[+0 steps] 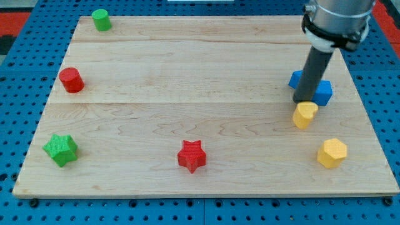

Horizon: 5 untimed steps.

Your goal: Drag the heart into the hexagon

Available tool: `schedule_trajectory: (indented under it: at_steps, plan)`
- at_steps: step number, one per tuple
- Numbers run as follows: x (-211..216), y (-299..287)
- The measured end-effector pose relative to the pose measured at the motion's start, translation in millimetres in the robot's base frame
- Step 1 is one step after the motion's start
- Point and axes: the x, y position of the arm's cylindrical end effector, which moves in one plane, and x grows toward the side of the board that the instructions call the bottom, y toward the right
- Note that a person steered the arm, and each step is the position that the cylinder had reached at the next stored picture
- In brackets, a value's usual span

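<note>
The yellow heart (304,115) lies on the wooden board at the view's right. The yellow hexagon (331,152) lies below and to the right of it, a short gap apart. My tip (304,101) stands right at the heart's top edge, touching or nearly touching it. The rod covers part of a blue block (321,91) just above the heart; its shape is not clear.
A red star (191,155) lies at the bottom middle. A green star (60,150) lies at the bottom left. A red block (72,80) lies at the left and a green block (101,19) at the top left. The wooden board (187,75) sits on a blue pegboard.
</note>
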Motion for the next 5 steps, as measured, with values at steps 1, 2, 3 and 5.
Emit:
schedule_trajectory:
  at_steps: [1, 2, 3, 5]
  plan:
    - [29.7, 0.8]
    - [39.6, 8.0]
    - [40.5, 9.4]
    - [51.4, -51.5]
